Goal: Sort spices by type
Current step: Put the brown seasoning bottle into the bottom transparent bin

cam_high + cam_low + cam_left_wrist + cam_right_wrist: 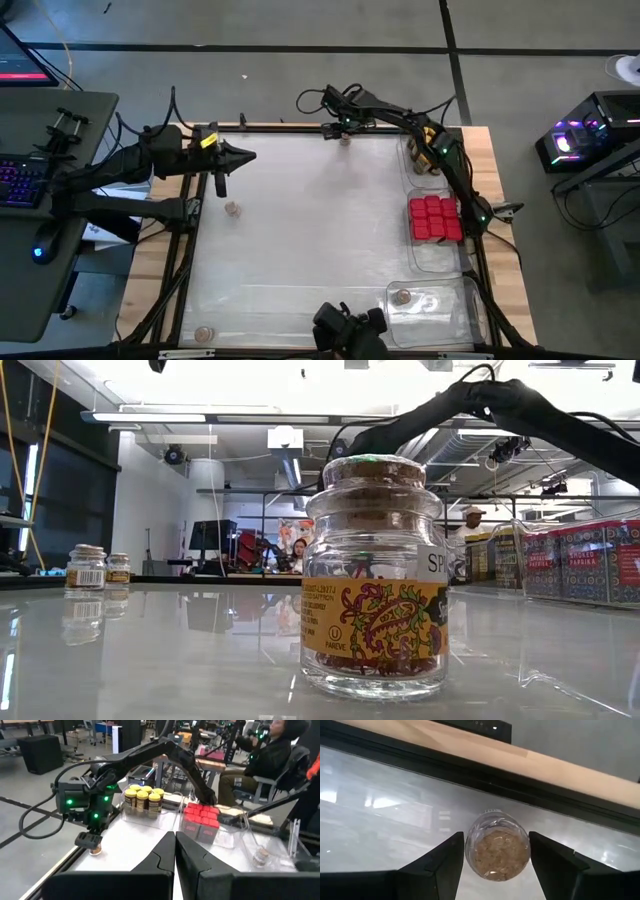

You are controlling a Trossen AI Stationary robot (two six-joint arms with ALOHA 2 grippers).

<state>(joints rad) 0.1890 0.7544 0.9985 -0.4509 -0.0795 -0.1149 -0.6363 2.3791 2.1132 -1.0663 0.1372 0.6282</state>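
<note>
Glossy white table (300,230): right gripper (496,851) spread, straddling cork-topped jar (496,851) near far edge, not yet pinching; off-centre closure could tip it; left gripper (175,851) pressed together, idle at left side.

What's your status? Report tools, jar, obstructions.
Right tool open, straddling a cork-topped jar at the table's far edge. Left tool shut, waiting at left side. Nothing blocking the jar.

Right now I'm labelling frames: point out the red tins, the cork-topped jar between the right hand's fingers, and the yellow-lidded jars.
red tins (434,218), high view, lids.
cork-topped jar (496,851), right wrist view, cork top.
yellow-lidded jars (143,796), left wrist view, middle jar's lid.
</note>
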